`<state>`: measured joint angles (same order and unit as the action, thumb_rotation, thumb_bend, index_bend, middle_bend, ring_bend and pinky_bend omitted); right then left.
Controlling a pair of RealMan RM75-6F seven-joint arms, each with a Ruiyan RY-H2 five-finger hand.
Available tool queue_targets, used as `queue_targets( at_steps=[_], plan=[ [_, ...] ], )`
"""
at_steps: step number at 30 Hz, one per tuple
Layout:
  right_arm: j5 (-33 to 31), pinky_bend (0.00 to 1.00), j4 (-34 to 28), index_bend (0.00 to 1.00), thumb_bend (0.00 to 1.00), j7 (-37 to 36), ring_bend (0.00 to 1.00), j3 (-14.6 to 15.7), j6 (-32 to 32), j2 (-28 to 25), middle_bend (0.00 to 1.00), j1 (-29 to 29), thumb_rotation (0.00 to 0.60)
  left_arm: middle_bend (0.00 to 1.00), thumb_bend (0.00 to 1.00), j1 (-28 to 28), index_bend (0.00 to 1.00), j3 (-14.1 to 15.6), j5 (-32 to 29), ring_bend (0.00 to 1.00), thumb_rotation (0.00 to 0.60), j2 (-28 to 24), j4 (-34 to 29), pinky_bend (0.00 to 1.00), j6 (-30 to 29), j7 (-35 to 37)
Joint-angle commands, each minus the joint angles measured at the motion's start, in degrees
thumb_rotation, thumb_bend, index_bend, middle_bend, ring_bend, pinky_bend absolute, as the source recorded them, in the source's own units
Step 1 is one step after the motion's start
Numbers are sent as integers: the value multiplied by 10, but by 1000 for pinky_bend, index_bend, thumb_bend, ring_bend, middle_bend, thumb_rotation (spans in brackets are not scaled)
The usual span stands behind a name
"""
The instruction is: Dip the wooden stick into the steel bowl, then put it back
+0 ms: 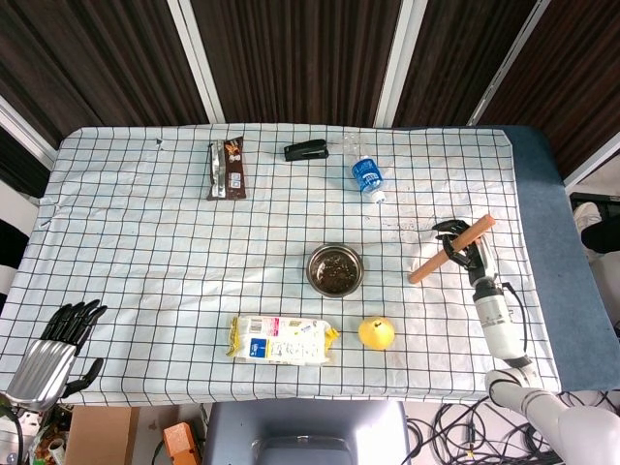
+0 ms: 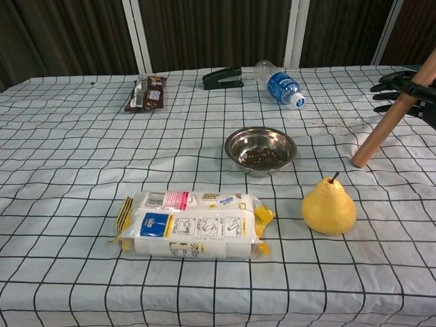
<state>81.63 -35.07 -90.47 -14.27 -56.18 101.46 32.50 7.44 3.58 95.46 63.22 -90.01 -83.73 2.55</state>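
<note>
My right hand holds the stick near its middle, tip on the surface; it seems light, stiff, smooth, likely to pivot.
</note>
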Motion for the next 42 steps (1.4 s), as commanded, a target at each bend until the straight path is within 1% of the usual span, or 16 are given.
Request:
queue_targets(
  at_steps=[1,5,6,8,10,15,23,26,28,30,35,39,42],
  plan=[
    [1,321,-1,414,418,-1,252,3,-6,-1,369,0,494,40,395,0,0,0,1,0,600,0,1,0,-1,0],
    [3,330,-14,416,413,-10,252,6,-17,-4,368,-2,506,41,396,0,0,0,1,0,600,1,1,0,-1,0],
    [4,343,-19,433,413,-17,264,8,-20,-5,369,-3,515,41,395,0,0,0,1,0,600,1,1,0,-1,0],
    [3,384,-26,511,413,-28,328,7,-26,-8,404,-3,526,41,394,0,0,0,1,0,600,1,2,0,-2,0],
    [0,459,-32,613,413,-34,416,2,-34,-8,479,-4,535,41,394,0,0,0,1,0,600,1,2,0,-2,0],
    [-6,550,-36,702,413,-31,507,-5,-43,-6,576,-3,545,42,395,0,0,0,1,0,600,2,2,0,-1,0],
    [-24,614,-50,765,413,-26,557,-14,-36,-5,632,-1,547,41,395,-1,0,-2,0,0,600,2,3,0,-5,0],
    [-28,687,-49,829,413,-26,622,-17,-36,-1,699,0,553,41,396,-1,0,-2,0,0,600,2,3,0,-5,0],
    [-31,747,-48,897,413,-27,689,-20,-37,1,772,0,574,41,396,-1,0,-1,0,0,600,2,4,0,-5,1],
    [-33,781,-49,936,413,-29,729,-22,-37,2,815,1,597,42,395,-1,0,-2,0,0,600,2,4,0,-6,1],
    [-34,794,-48,954,413,-32,744,-23,-37,3,831,2,600,41,396,-2,0,-2,1,0,600,2,5,0,-8,2],
    [-40,832,-48,1000,413,-29,788,-29,-40,6,884,2,600,41,396,-2,0,-2,1,0,600,2,5,0,-8,2],
    [-40,825,-49,969,409,-28,774,-28,-39,5,885,2,600,42,396,-2,0,-2,1,0,600,2,5,0,-9,2]
  ],
)
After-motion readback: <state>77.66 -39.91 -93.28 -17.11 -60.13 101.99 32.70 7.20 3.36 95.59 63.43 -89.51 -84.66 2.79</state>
